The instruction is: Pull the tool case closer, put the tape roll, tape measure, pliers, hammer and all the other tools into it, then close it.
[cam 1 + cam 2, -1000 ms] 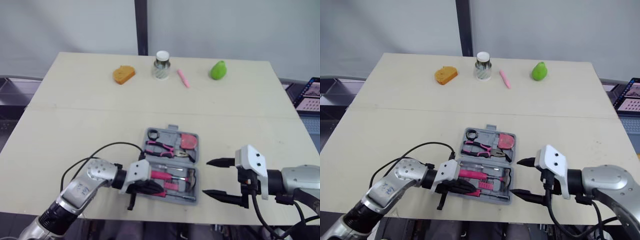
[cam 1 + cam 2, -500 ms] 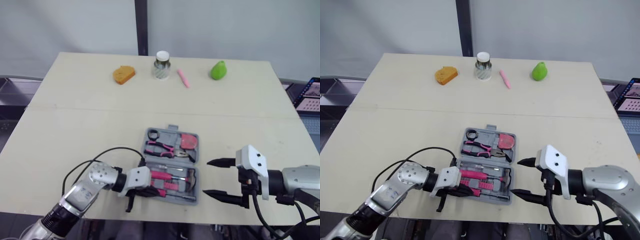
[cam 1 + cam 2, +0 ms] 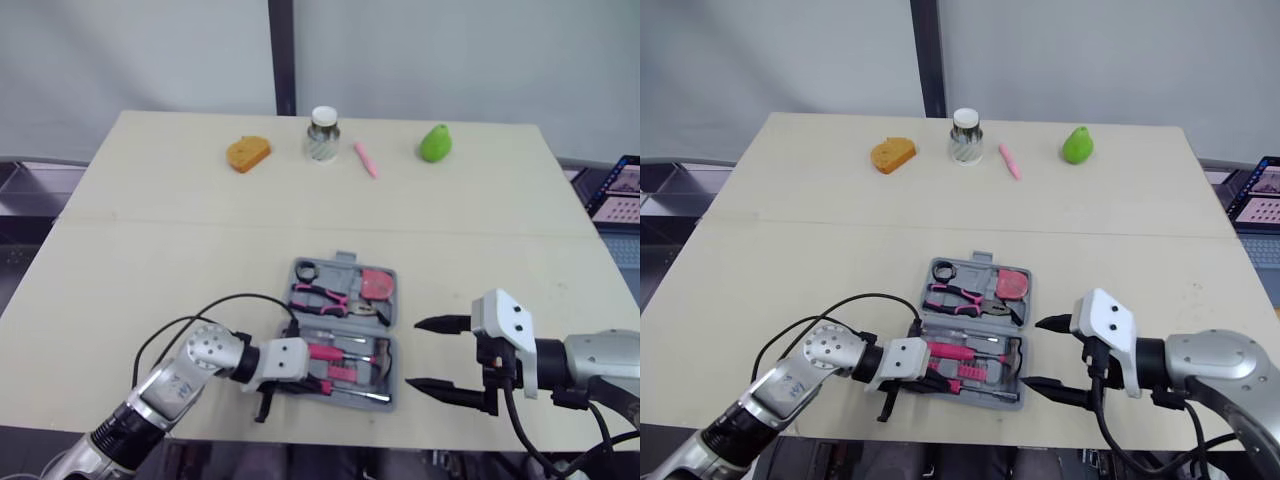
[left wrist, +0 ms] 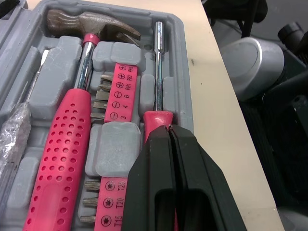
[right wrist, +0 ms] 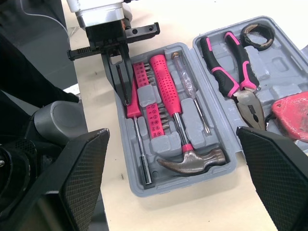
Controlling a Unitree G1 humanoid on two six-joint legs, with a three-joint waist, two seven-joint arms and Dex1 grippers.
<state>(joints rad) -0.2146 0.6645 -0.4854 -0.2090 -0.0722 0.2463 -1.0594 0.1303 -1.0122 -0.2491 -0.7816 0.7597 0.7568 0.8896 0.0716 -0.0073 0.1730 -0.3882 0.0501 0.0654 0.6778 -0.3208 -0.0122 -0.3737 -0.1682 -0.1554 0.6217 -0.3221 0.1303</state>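
The grey tool case (image 3: pixel 392 318) lies open near the table's front edge. Its far half holds the black tape roll (image 3: pixel 305 268), pink-handled pliers (image 3: pixel 322 294) and pink tape measure (image 3: pixel 377 283). The near half holds the hammer (image 4: pixel 62 144), a bit strip (image 4: pixel 115 98) and a pink-handled driver (image 4: pixel 157 72). My left gripper (image 3: pixel 316 383) is shut, its tip resting over the driver's pink handle at the case's near left side, as the left wrist view shows (image 4: pixel 168 131). My right gripper (image 3: pixel 413 354) stands open just right of the case, nothing between its fingers (image 5: pixel 82 178).
Along the table's far side sit an orange bread piece (image 3: pixel 247 152), a white-lidded jar (image 3: pixel 322 132), a pink marker (image 3: pixel 366 158) and a green pear (image 3: pixel 434 142). A laptop (image 3: pixel 622 186) shows off the table's right edge. The case lies close to the table's front edge (image 3: pixel 480 440).
My left arm has shifted slightly right, and its gripper now sits lower and tighter over the case's near half. The head view has tilted a little. The right gripper has not moved.
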